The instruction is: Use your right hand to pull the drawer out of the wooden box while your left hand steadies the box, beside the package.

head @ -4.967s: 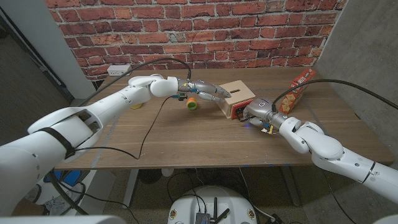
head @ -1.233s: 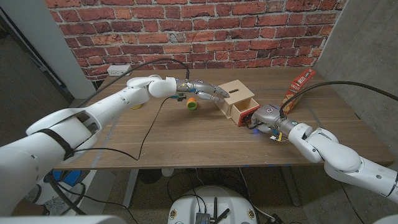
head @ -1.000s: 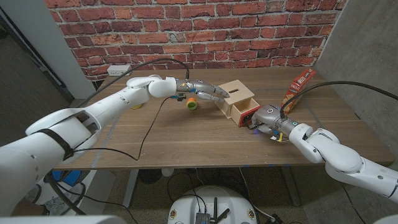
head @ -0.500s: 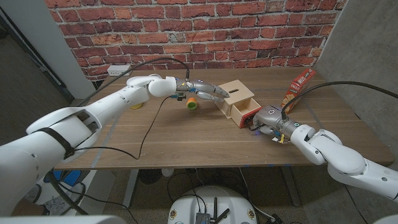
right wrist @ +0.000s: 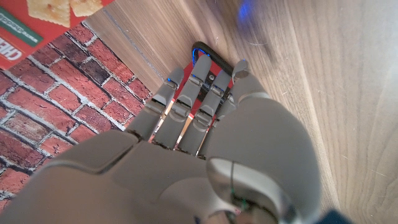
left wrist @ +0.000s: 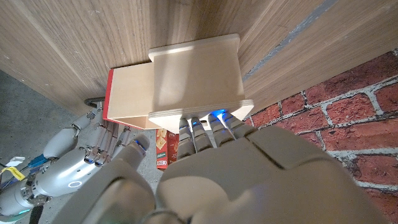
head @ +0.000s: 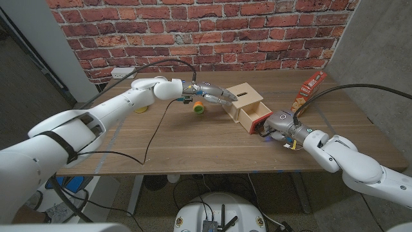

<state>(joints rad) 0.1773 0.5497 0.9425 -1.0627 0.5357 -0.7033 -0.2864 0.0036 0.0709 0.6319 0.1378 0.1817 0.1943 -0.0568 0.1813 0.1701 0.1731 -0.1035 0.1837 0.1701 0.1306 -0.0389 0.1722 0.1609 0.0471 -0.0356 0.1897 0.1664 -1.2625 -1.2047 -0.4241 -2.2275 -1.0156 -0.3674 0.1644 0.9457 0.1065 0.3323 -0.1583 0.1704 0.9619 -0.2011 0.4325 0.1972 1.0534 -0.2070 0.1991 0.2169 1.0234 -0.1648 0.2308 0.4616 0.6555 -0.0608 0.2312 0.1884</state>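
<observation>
Drawer point(head: 252, 116) partly out of box point(head: 243, 95). Red front grasped by right hand point(head: 278, 122) fingers point(right wrist: 198, 93). Box side pressed by left hand point(head: 212, 93), fingers extended. Package point(head: 308, 90) nearby on bench point(head: 180, 142).

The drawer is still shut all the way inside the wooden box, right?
No. The drawer is partly pulled out of the wooden box. The head view shows the right hand at its red front, and the left hand touching the box.
</observation>
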